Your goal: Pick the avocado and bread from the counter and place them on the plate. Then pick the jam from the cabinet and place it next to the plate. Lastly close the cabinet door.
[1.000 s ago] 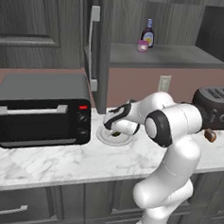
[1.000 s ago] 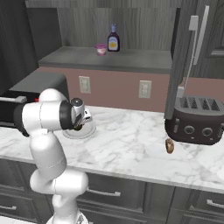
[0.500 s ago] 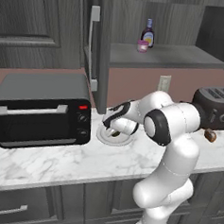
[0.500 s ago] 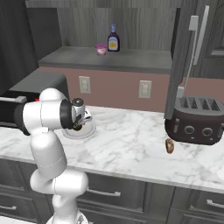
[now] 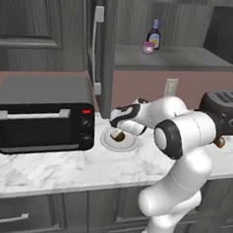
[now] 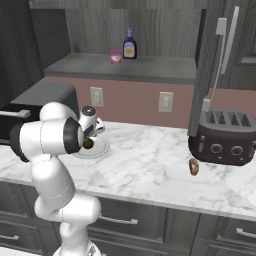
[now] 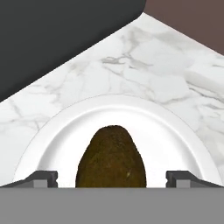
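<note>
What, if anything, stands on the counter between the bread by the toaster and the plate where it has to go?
Nothing visible does. The bread lies in front of the toaster, and bare counter runs from it to the plate, where the avocado already lies between the gripper's open fingers.

— How much room do you have around the plate?

— My claw stands wide over it, one fingertip on each side of the avocado, not touching. The toaster oven stands just beside the plate, a wall there.

— And the other side?

— Bare surface runs from the plate to the toaster. The open cabinet door hangs above the plate.
</note>
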### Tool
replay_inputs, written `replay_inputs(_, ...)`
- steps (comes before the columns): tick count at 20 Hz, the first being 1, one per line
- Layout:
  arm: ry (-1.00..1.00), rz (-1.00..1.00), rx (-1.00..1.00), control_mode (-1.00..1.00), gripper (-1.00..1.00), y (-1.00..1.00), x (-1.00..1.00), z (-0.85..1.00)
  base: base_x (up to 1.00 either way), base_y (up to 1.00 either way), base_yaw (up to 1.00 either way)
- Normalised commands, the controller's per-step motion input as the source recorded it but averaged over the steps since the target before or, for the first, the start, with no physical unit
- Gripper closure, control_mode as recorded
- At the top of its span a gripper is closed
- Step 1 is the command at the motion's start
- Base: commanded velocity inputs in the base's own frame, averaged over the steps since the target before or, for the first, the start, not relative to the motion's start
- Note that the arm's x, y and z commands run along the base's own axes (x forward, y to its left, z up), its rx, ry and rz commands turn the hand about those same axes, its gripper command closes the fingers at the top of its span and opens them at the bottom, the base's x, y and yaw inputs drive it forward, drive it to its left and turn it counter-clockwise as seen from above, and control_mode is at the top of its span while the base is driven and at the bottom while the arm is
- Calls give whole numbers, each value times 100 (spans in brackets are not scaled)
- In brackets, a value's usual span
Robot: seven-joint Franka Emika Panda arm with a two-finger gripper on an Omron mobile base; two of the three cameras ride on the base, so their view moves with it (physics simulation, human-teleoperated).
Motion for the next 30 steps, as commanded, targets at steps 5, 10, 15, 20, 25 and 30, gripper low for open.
replay_inputs(5,-1,3,0,-100,-100,0,-4,44,0,0,0)
replay_inputs(10,0,-2,0,-100,-100,-1,-16,19,0,0,0)
replay_inputs(15,0,-16,0,-100,-100,-17,-24,2,0,0,0)
replay_inputs(20,0,-23,0,-100,-100,-32,-4,7,0,0,0)
replay_inputs(25,0,-29,0,-100,-100,-42,-1,1,0,0,0)
replay_inputs(30,0,-27,0,-100,-100,-51,-3,2,0,0,0)
